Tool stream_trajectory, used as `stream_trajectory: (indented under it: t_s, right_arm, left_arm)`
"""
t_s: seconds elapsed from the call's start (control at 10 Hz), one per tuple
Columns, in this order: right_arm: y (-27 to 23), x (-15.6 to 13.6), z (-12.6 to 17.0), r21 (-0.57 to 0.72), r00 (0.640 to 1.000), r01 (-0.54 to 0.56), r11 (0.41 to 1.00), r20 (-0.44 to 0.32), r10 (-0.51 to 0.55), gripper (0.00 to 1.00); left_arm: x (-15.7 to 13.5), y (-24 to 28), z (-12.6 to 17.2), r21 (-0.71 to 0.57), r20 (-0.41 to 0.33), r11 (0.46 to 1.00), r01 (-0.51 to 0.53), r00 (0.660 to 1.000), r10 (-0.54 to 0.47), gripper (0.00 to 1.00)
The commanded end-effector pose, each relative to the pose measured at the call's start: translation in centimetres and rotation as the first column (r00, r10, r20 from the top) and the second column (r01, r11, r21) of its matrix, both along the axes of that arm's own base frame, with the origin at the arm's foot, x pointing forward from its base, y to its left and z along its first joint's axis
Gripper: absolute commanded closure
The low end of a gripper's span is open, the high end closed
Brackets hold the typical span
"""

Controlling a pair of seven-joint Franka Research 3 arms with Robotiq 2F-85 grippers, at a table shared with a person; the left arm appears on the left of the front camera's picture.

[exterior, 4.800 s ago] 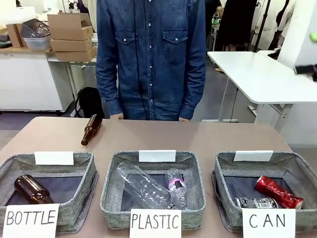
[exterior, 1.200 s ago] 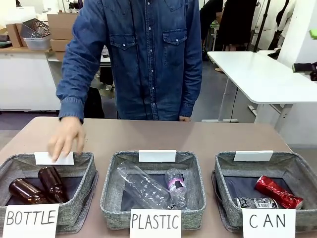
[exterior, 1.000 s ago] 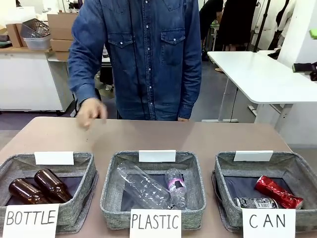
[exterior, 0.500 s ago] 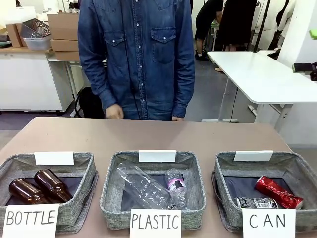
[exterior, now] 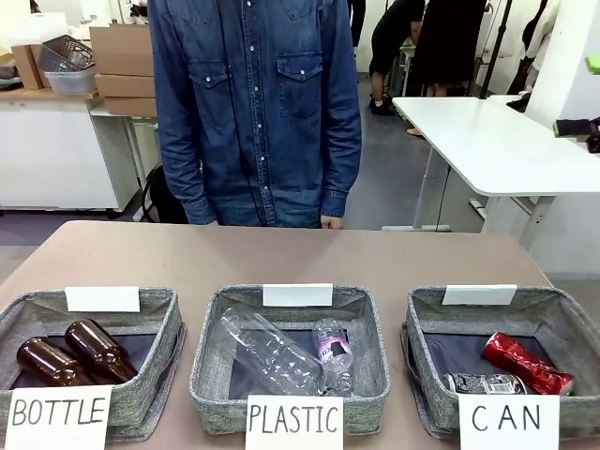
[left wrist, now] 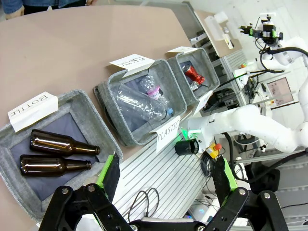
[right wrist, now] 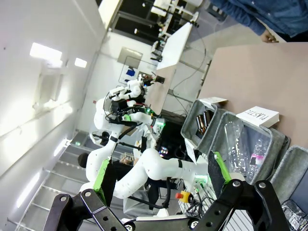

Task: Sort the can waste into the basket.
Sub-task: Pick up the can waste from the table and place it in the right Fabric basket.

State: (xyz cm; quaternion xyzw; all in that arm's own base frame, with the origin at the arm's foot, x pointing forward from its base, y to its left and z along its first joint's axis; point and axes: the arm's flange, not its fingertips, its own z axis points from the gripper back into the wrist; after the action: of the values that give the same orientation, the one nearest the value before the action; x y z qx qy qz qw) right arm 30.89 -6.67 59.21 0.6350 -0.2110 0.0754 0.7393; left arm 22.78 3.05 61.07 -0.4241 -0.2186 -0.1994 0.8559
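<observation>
The basket (exterior: 427,314) with the "CAN" card stands at the front right of the table. Inside it lie the dented red can (exterior: 527,363) and, in front of it, the dark printed can (exterior: 483,382). From the left wrist view the basket (left wrist: 179,60) is farthest off, with the red can (left wrist: 194,75) showing inside. My left gripper (left wrist: 167,173) hangs open and empty, high above the table's near edge by the "BOTTLE" bin. My right gripper (right wrist: 160,177) is open and empty too, well off the table.
The "PLASTIC" bin (exterior: 211,319) holds clear bottles at the middle. At the left, the "BOTTLE" bin (exterior: 19,314) holds two brown bottles. A person in a denim shirt (exterior: 258,103) stands at the far edge, arms down. The table's far half is bare.
The person's hand has drawn back from the "BOTTLE" bin to their side. The brown bottle that lay on the table now lies in that bin. Cans and grippers are unmoved.
</observation>
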Motion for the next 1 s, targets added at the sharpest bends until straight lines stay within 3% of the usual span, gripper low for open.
stream_trajectory:
  t_s: [0.0, 0.9]
  right_arm:
    - [-0.11, 0.15, 0.29, -0.013, 1.0, -0.009, 1.0, 0.007, 0.009, 0.0]
    - [-0.11, 0.15, 0.29, -0.013, 1.0, -0.009, 1.0, 0.007, 0.009, 0.0]
  left_arm:
    - [-0.02, -0.05, 0.0, -0.024, 0.019, 1.0, 0.017, 1.0, -0.017, 0.0]
    - [-0.02, -0.05, 0.0, -0.024, 0.019, 1.0, 0.017, 1.0, -0.017, 0.0]
